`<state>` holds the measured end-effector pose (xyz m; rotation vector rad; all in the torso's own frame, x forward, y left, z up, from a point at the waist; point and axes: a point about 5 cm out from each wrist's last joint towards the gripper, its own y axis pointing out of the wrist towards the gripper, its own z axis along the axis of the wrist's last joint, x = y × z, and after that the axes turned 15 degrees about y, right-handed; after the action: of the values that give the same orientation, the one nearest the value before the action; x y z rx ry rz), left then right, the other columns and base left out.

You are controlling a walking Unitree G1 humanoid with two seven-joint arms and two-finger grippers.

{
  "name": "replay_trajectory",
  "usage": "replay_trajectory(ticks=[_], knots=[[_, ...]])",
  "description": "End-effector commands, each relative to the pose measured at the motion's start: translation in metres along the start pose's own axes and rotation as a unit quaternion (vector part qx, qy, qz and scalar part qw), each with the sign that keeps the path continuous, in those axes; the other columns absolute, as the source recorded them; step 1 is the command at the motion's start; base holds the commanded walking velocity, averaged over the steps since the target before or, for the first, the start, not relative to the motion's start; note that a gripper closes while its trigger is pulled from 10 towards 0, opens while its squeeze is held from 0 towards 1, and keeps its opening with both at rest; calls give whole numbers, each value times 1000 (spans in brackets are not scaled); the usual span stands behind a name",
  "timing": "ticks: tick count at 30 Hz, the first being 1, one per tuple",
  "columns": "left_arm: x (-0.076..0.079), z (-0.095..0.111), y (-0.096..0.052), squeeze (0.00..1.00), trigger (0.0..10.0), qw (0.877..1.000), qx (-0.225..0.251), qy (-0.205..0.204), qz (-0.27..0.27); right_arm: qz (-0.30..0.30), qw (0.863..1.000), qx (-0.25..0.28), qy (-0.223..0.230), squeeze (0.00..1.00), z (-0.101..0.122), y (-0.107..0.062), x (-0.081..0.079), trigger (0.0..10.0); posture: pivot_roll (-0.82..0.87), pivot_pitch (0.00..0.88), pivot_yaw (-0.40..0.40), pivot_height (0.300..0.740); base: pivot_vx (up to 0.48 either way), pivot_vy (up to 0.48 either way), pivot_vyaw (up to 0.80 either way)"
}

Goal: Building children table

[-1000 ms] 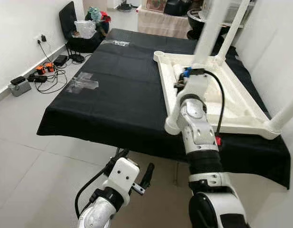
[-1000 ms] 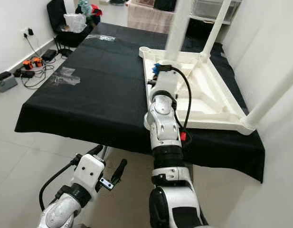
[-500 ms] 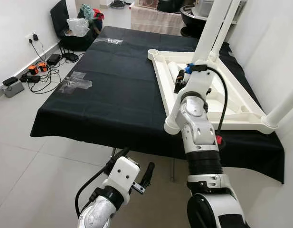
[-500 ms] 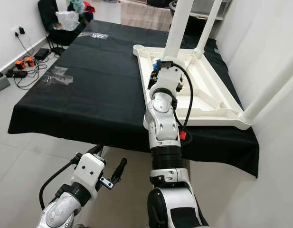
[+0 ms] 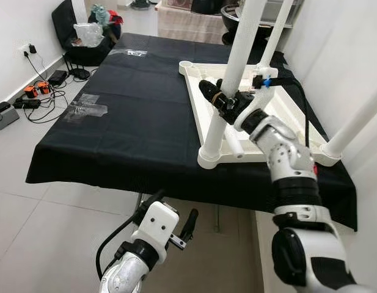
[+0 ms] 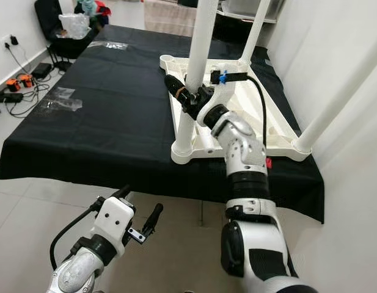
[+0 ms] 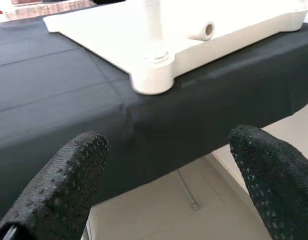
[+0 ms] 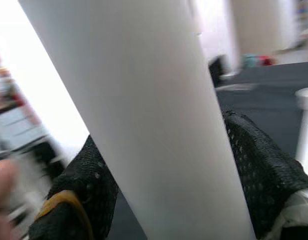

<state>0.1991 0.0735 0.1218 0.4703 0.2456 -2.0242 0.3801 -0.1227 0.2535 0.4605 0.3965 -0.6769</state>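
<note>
The right end effector (image 5: 220, 97) is reaching across the upturned white children's table (image 5: 280, 131), clenching its near-corner leg (image 5: 228, 85) between both black fingers. That table is lying near the black tabletop's (image 5: 127, 116) front edge. The left end effector (image 5: 176, 223) is hanging released below, over open floor (image 5: 29, 213).

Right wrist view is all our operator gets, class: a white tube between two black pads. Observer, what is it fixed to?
Observer: It's a white leg, gripped by the right hand, standing in the near-left corner socket of the upturned white tabletop.
Operator: Other corners?
Observer: A far-right leg and a near-right leg stand; the far-left socket is empty.
Operator: The left hand?
Observer: The left hand hangs open below the black cloth edge, holding nothing.
</note>
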Motion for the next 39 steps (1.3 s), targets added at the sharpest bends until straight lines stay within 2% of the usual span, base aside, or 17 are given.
replay_trajectory(ticks=[1, 9, 10, 11, 12, 17, 18, 21, 23, 26, 28, 29, 31, 35, 36, 37, 39], knots=[[2, -1, 0, 0, 10000, 1000, -5, -3, -6, 85, 995, -56, 5, 0, -18, 13, -14, 10000, 80, 85, -112, 740, 0, 0, 0], [3, -1, -1, 0, 10000, 1000, -5, -4, -3, 130, 980, -143, -52, 0, -48, 33, -22, 10000, 79, 91, -116, 740, 0, 0, 0], [3, 0, -1, 0, 10000, 1000, -5, -4, -3, 130, 979, -151, -53, 0, -49, 34, -22, 4627, 81, 87, -120, 740, 0, 0, 0], [3, 0, -1, 0, 10000, 1000, -5, -4, -3, 130, 979, -151, -53, 0, -49, 34, -22, 4627, 81, 87, -120, 740, 0, 0, 0], [3, 0, -1, 0, 10000, 1000, -5, -4, -3, 129, 977, -154, -65, 0, -50, 36, -23, 0, 81, 87, -120, 740, 0, 0, 0], [3, 0, -1, 0, 10000, 1000, -6, -5, -3, 129, 975, -160, -89, 0, -52, 38, -20, 0, 82, 87, -121, 740, 0, 0, 0], [4, 0, -2, 0, 10000, 1000, -6, -5, -3, 40, 984, -129, -117, 0, -45, 40, -9, 0, 80, 81, -122, 740, 0, 0, 0], [4, 0, -2, 0, 10000, 1000, -6, -6, -3, -70, 983, -84, -149, 0, -36, 40, 5, 0, 80, 81, -122, 740, 0, 0, 0], [4, -1, -2, 0, 10000, 1000, -7, -6, -5, -259, 949, -25, -177, 0, -25, 26, 29, 0, 75, 79, -119, 740, 0, 0, 0], [4, -1, -2, 0, 10000, 1000, -7, -5, -5, -335, 927, 6, -169, 0, -20, 15, 39, 0, 73, 80, -115, 740, 0, 0, 0], [4, -1, -1, 0, 10000, 1000, -6, -4, -5, -462, 871, 76, -150, 0, -11, -11, 53, 0, 72, 78, -118, 740, 0, 0, 0], [4, -1, -1, 0, 10000, 1000, -6, -4, -5, -462, 871, 76, -150, 0, -11, -11, 53, 0, 72, 78, -118, 740, 0, 0, 0], [3, -2, -1, 0, 10000, 1000, -6, -2, -5, -535, 822, 133, -145, 0, -4, -31, 52, 0, 73, 81, -118, 740, 0, 0, 0], [2, -2, -1, 0, 10000, 1000, -6, 0, -5, -571, 794, 155, -142, 0, -4, -40, 41, 0, 69, 81, -114, 740, 0, 0, 0], [2, -2, -1, 0, 10000, 1000, -7, 0, -5, -566, 797, 156, -141, 0, -6, -34, 38, 3451, 69, 81, -114, 740, 0, 0, 0], [2, -2, -1, 0, 10000, 1000, -7, 0, -5, -555, 805, 158, -138, 0, -8, -28, 34, 10000, 69, 81, -114, 740, 0, 0, 0], [2, -2, 0, 0, 10000, 1000, -7, 0, -6, -513, 831, 165, -141, 0, -11, -14, 23, 10000, 66, 81, -112, 740, 0, 0, 0]])
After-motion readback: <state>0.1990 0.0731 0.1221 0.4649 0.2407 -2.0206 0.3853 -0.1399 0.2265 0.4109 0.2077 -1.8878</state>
